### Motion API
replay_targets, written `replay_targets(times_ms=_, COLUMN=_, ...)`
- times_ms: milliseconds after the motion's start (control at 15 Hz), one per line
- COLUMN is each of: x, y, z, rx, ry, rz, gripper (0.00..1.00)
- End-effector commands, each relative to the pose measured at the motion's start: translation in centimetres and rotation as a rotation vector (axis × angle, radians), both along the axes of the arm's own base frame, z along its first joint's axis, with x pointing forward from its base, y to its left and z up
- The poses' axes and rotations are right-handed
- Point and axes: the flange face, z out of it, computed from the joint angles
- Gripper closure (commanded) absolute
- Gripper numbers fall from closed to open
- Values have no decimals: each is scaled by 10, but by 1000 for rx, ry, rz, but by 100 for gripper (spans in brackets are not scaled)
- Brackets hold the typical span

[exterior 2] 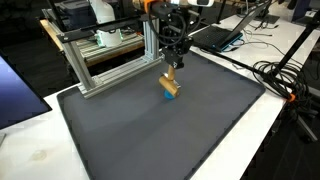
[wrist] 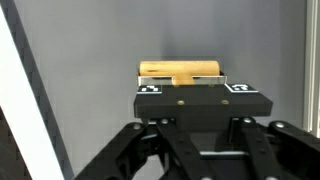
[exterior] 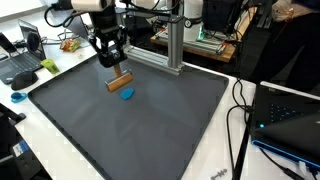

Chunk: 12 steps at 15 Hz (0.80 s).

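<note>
My gripper (exterior: 112, 62) hangs over the far part of the dark mat (exterior: 140, 135), shut on a tan wooden roller (exterior: 120, 82). The roller hangs crosswise just below the fingers in both exterior views (exterior 2: 170, 80). Right under it a small blue object (exterior: 126, 95) lies on the mat (exterior 2: 180, 135), also seen as a blue patch (exterior 2: 172, 94); the roller hangs well above it and does not touch it. In the wrist view the wooden roller (wrist: 180, 69) shows as a bar past the black gripper (wrist: 186, 80) body, with a short stub toward the jaws. The blue object is hidden there.
An aluminium frame (exterior: 172, 45) stands at the mat's back edge, close to the arm (exterior 2: 100, 60). Laptops (exterior: 22, 52) (exterior 2: 222, 35) and cables (exterior: 240, 115) (exterior 2: 280, 75) lie on the white table around the mat. A dark device (exterior: 290, 110) sits at one side.
</note>
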Motion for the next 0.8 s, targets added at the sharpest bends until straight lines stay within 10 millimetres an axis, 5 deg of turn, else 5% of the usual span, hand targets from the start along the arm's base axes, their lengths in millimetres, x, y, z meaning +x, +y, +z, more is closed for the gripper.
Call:
replay_targets(times_ms=0, x=3, y=7, z=-10, rx=19, ry=9, rz=0, gripper=78)
replay_targets(times_ms=733, x=2, y=11, z=-59, rx=44, ry=52, rz=-14, gripper=78)
